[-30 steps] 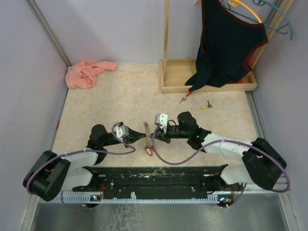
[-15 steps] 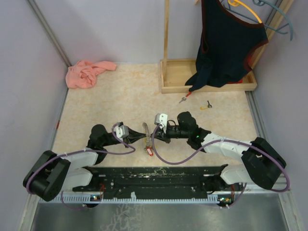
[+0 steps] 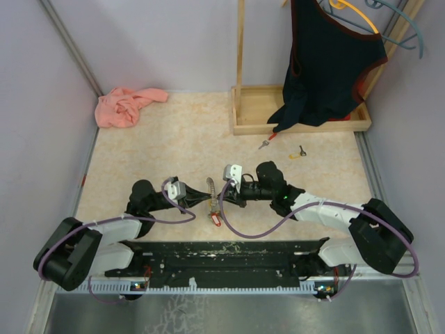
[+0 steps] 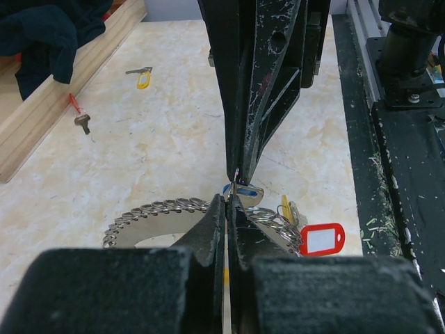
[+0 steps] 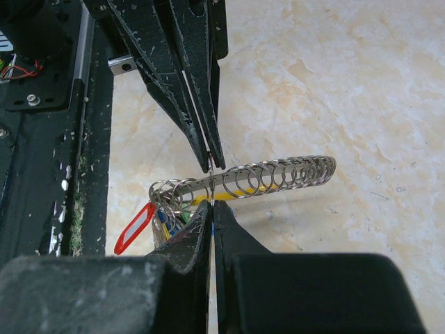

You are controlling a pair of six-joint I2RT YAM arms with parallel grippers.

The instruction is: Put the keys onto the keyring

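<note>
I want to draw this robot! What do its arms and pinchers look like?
Both the left arm and right arm have white middle sections, chunky black joints and looping purple cables. A grey camera box sits on each wrist. The left gripper and right gripper have thin black fingers, scratched whitish.

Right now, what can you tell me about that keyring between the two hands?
The keyring is a silvery metal chain of small linked rings, stretched front to back, with a bunch at one end: a red tag, yellow and blue bits. The shut left hand and right hand meet tip to tip at it.
</note>
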